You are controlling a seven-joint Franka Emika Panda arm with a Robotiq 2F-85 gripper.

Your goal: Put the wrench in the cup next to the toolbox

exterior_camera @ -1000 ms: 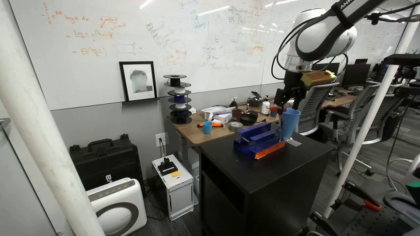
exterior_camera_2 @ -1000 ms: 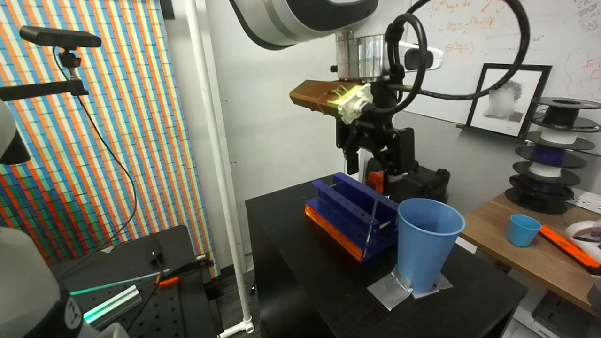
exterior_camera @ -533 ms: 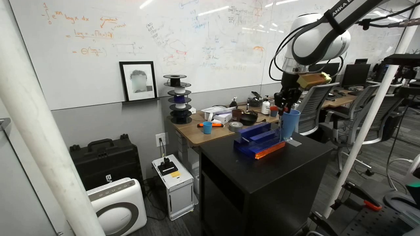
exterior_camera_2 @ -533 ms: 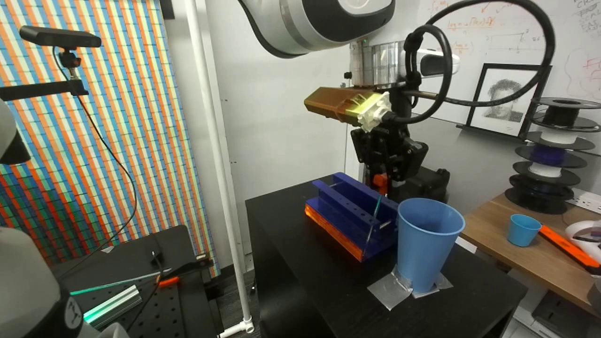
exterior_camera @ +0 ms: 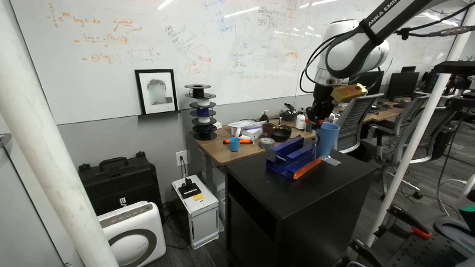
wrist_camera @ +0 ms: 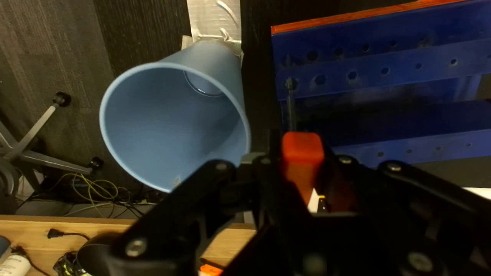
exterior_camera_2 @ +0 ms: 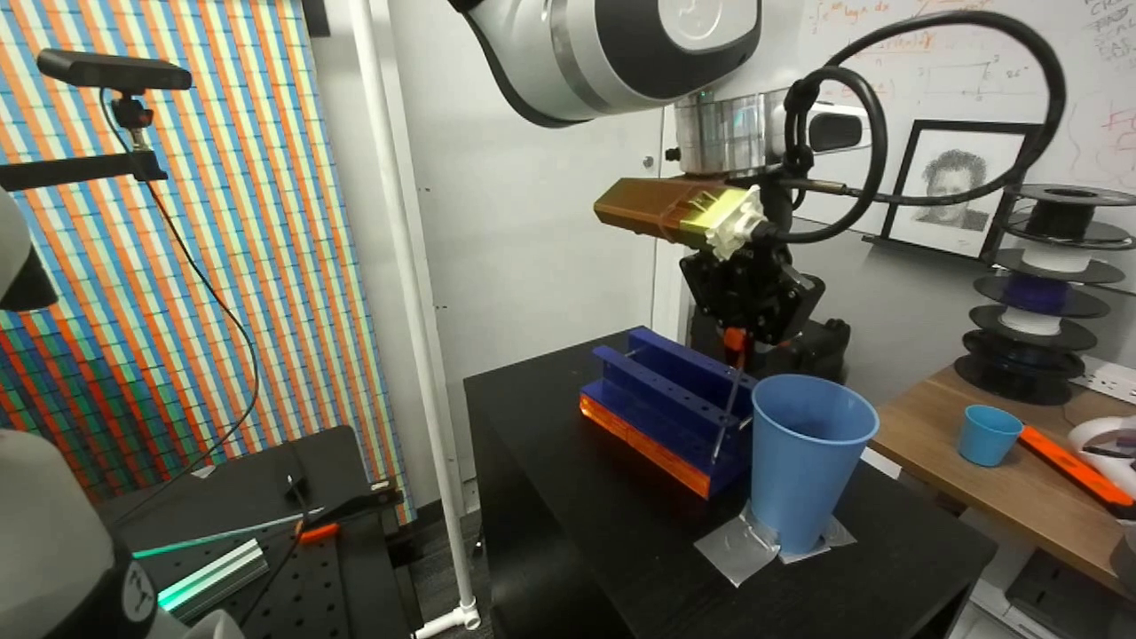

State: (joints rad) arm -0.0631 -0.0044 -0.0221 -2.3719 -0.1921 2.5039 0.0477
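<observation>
The wrench, with its red handle (wrist_camera: 303, 149) and thin metal shaft (exterior_camera_2: 729, 404), stands slightly tilted at the toolbox's end nearest the cup. In the wrist view its shaft runs to a hole in that end. My gripper (exterior_camera_2: 741, 344) is shut on the red handle, whose upper part lies hidden between the fingers. The dark-blue toolbox (exterior_camera_2: 661, 390) has an orange-red strip along one edge. Beside it, with a narrow gap, the tall light-blue cup (exterior_camera_2: 803, 479) stands upright; the wrist view shows its inside (wrist_camera: 165, 122) bare, left of the gripper.
Silver tape (exterior_camera_2: 738, 550) sticks at the cup's base on the black cabinet (exterior_camera: 297, 193). On the wooden desk behind are a small blue cup (exterior_camera: 234, 144), a tape roll (exterior_camera: 266, 143) and a stack of spools (exterior_camera: 203, 112). A white pole (exterior_camera: 412, 144) rises near the cabinet.
The gripper has gone from open to shut on the red handle and has come lower. The toolbox and the wrench's shaft have shifted slightly toward the cup.
</observation>
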